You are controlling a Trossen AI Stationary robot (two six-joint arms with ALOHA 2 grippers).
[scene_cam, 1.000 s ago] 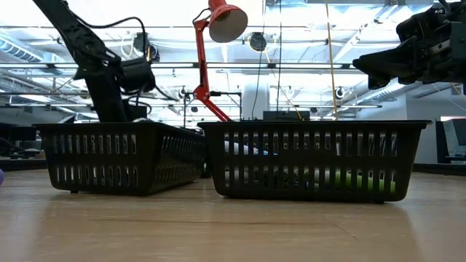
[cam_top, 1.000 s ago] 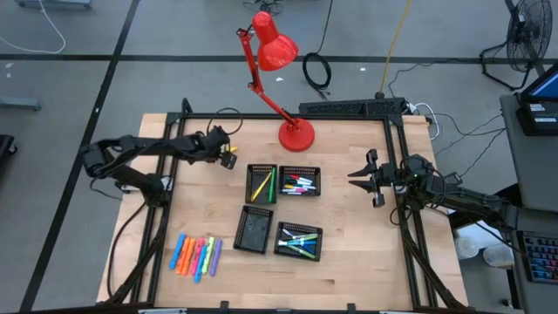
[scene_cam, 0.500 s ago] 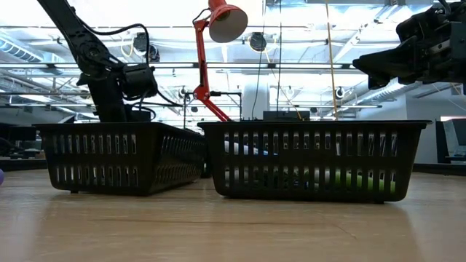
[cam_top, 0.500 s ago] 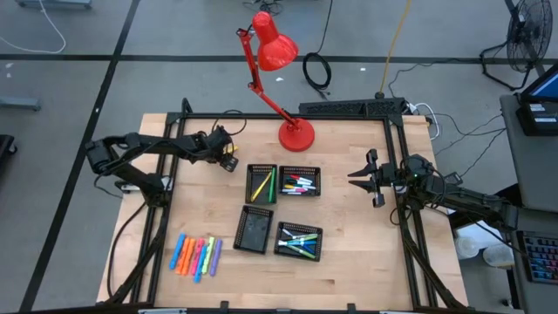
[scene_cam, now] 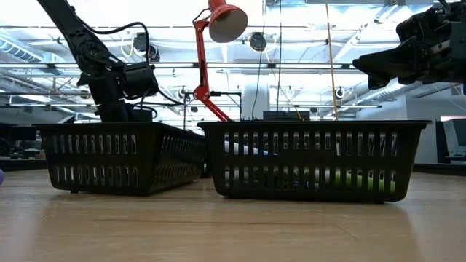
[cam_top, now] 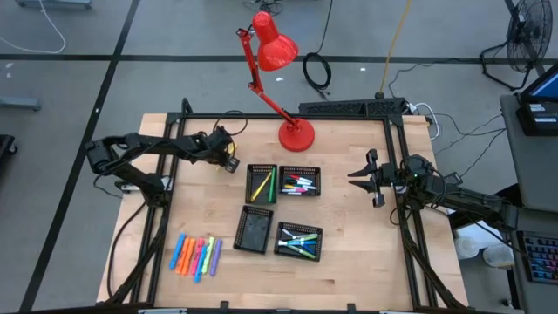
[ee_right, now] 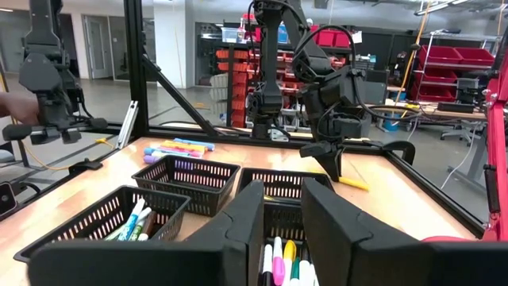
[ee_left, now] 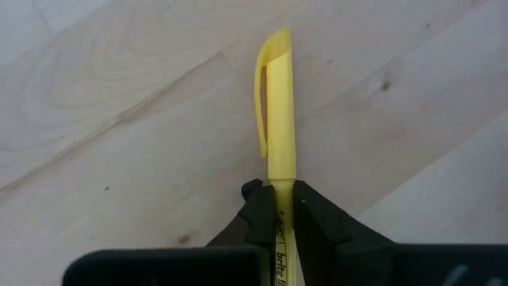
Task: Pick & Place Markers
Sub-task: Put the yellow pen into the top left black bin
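Observation:
A yellow highlighter (ee_left: pixel 279 103) lies on the wooden table left of the trays, with my left gripper (cam_top: pixel 232 162) shut on it. In the right wrist view the same gripper (ee_right: pixel 329 163) points steeply down at the highlighter (ee_right: pixel 352 183). Several neon markers (cam_top: pixel 196 255) lie in a row near the table's front left. More markers fill three of the black mesh trays (cam_top: pixel 300 181). My right gripper (cam_top: pixel 352 177) hangs level above the table's right side, open and holding nothing. My left gripper pinches the highlighter's barrel just behind the cap (ee_left: pixel 281 173) between its two fingers. The fingers come from above, slanting down, and stand steeply over the highlighter. The capped end sticks out past the fingertips, and the highlighter rests on the table.
Four black mesh trays stand in a two-by-two block mid-table: (cam_top: pixel 261 184), (cam_top: pixel 300 181), (cam_top: pixel 254 230), (cam_top: pixel 299 242). A red desk lamp (cam_top: pixel 295 133) stands at the far edge behind them. A black frame (cam_top: pixel 397 131) rims the table. Bare wood lies between the trays and each arm.
My left gripper has sunk a little toward the table and tipped steeper over the yellow highlighter, which has stayed where it lay.

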